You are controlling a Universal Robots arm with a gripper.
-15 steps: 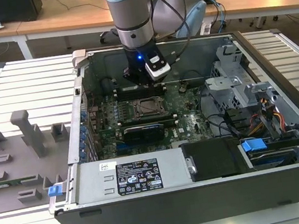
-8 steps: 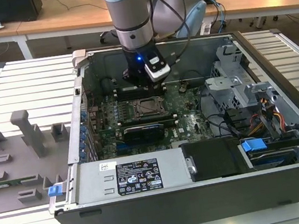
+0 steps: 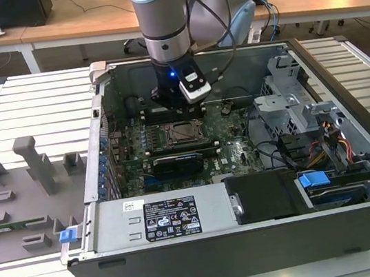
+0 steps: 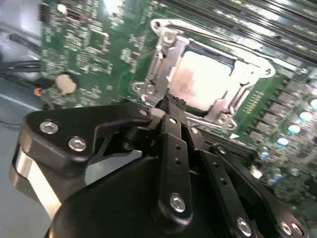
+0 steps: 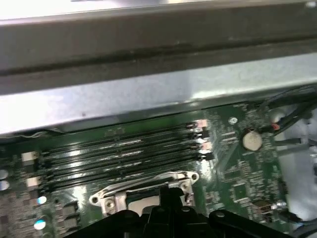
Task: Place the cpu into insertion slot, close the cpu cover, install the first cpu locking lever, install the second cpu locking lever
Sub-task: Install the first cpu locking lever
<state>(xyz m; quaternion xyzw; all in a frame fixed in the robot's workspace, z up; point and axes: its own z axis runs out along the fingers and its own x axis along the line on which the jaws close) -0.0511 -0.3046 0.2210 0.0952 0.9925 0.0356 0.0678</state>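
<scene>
The cpu lies flat in the insertion slot, silvery face up. The cpu cover is down over it, framing the chip. A thin wire locking lever runs along one side of the socket, and also shows as a wire lever in the first wrist view. My gripper is shut with nothing between its black fingers, tips just over the socket's edge. In the exterior view the gripper hangs at the socket's far side, inside the open computer case.
Long memory slots lie beside the socket, toward the case wall. A coin battery and cables sit off to one side. A black card, power supply and drive cage crowd the case. A grey fixture stands outside.
</scene>
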